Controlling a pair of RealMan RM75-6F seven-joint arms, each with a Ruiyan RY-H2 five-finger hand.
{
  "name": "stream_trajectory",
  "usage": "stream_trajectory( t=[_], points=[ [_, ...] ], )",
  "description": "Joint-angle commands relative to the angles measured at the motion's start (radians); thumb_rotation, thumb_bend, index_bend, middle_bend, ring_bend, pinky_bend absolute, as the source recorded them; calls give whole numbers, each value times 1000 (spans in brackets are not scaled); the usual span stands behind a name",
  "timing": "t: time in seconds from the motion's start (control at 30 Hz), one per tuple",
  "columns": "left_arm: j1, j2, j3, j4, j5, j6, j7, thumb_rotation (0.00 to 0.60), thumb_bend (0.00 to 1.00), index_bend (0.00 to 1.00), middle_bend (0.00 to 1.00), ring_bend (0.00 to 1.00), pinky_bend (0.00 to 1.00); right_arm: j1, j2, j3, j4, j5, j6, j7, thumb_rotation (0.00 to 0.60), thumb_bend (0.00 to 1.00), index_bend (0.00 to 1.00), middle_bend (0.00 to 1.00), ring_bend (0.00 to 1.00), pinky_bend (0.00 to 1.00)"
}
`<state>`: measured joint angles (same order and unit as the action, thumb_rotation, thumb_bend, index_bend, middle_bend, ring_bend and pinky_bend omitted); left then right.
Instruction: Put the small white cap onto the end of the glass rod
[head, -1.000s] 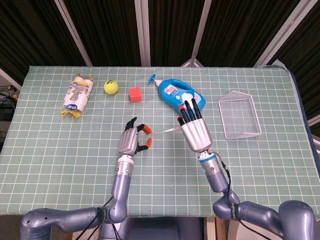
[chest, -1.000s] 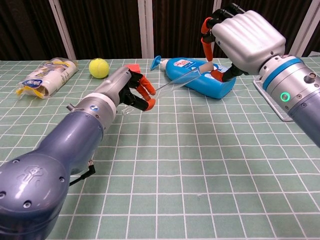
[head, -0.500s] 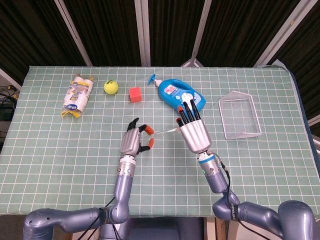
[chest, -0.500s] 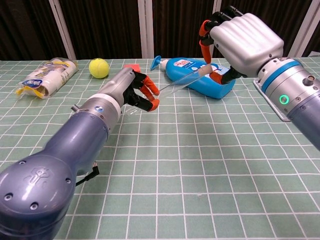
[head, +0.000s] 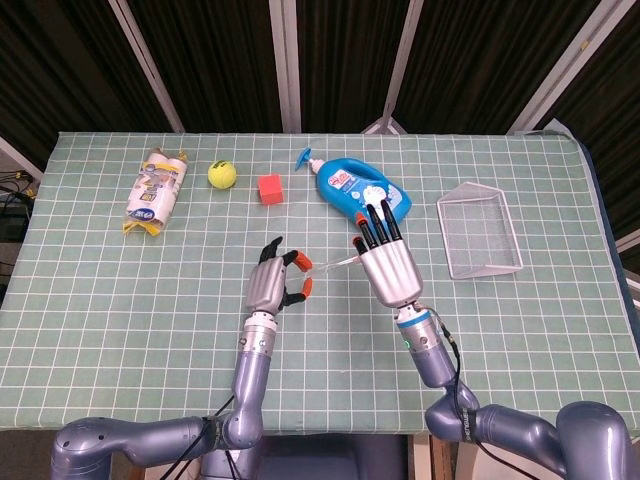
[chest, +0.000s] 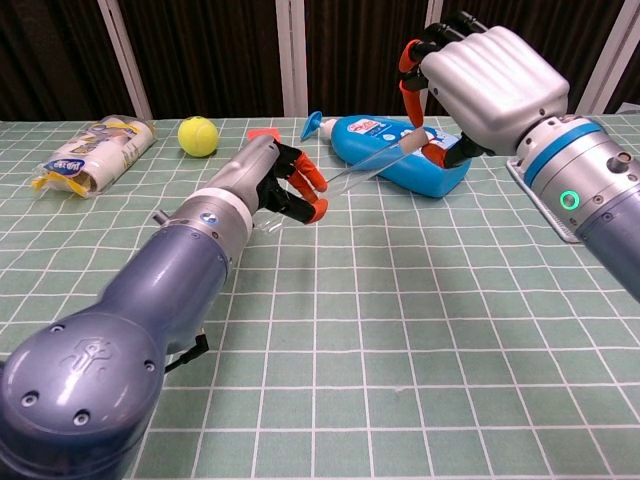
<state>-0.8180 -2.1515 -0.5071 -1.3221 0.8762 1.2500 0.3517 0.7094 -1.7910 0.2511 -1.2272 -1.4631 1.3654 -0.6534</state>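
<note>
Head view: my left hand (head: 275, 283) has crept right over the last second, along the glass rod (head: 335, 264). Its orange fingertips sit on either side of the rod, as they did earlier. My right hand (head: 388, 262) has barely shifted; it hangs palm-down above the table (head: 100, 300) in front of the blue bottle (head: 357, 189), with the rod poking out leftward from under it. From above I can't see how it grips.

Chest view: the right hand (chest: 470, 75) pinches the rod's thick end between thumb and fingers, the rod (chest: 365, 166) slanting down to the left. The left hand (chest: 285, 185) has its fingers curled in, tips close together, around the rod, whose end sticks out behind them. I can make out the small white cap in this view; it is on the rod's end that the right hand pinches, not in the left fingertips.

Reading: the approach is nearly closed, cap already on the rod's end. Next the right hand lets go and the left hand keeps the rod. A slight miss would push the tip aside.
</note>
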Motion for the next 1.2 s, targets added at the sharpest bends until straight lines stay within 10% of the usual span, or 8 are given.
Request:
stream_trajectory(
  t=[0.03,0.2,0.43,1.2],
  points=[
    [-1,-1,-1,0,4,1,-1,600,634,505,444,48,0,-1,2,-1,-5,-2,1,0,600,388,601,234,119,77],
    [-1,-1,0,-2,9,3,-1,600,634,505,444,48,0,-4,5,-2,-14,-1,1,-5,600,388,580,233,119,77],
    [6,8,9,-8,24,4,-5,600,634,505,444,49,0,-15,20,-3,-37,15,-7,-23,600,387,213,111,55,39],
    [93,118,155,-41,130,-36,-57,600,634,506,444,49,0,-96,119,-6,-115,65,23,-30,600,387,167,78,32,36]
  ],
)
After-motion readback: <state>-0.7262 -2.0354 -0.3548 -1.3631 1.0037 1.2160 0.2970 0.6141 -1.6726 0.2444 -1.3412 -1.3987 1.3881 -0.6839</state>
